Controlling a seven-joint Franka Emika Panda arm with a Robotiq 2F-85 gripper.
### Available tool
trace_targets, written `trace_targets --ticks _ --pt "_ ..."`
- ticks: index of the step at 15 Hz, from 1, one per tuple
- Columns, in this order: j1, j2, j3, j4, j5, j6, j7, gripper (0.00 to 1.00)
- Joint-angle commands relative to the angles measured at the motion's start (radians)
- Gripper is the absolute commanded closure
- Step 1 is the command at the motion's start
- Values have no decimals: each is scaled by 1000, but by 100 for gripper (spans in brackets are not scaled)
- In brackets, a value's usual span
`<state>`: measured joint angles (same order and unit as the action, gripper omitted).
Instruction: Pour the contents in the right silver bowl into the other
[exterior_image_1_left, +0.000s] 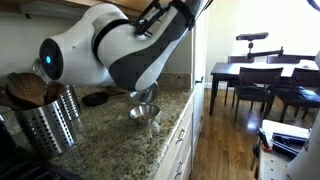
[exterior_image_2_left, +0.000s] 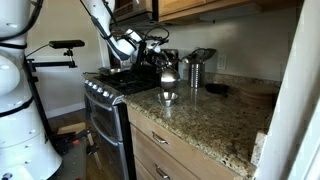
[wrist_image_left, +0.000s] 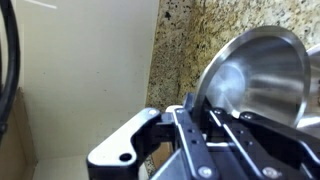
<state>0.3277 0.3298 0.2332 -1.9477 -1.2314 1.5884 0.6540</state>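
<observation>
Gripper (wrist_image_left: 203, 112): clamped tight on the rim of the held bowl (wrist_image_left: 262, 78)
Held bowl (exterior_image_2_left: 168, 77): silver, tipped on its side, at 2 o'clock from the gripper in the wrist view
Second bowl (exterior_image_1_left: 146, 113): upright on the granite counter (exterior_image_1_left: 110, 140), at 6 o'clock just under the held bowl
Utensil pot (exterior_image_1_left: 52, 122): at 9 o'clock from the bowls, well apart, holding wooden spoons
</observation>
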Motion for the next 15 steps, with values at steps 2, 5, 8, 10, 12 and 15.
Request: trace_targets --ticks 2,5,8,10,12,15 --pt "4 9 0 11 -16 -20 21 93" --pt "-38 -19 8 -6 51 114 -2 93" --pt "-76 -38 -2 -20 121 273 -17 93" --pt "-88 -44 -16 -23 155 317 -22 93" --pt "-97 -49 -27 -26 179 340 -24 93" --pt "-108 -63 -41 -35 203 357 -20 93"
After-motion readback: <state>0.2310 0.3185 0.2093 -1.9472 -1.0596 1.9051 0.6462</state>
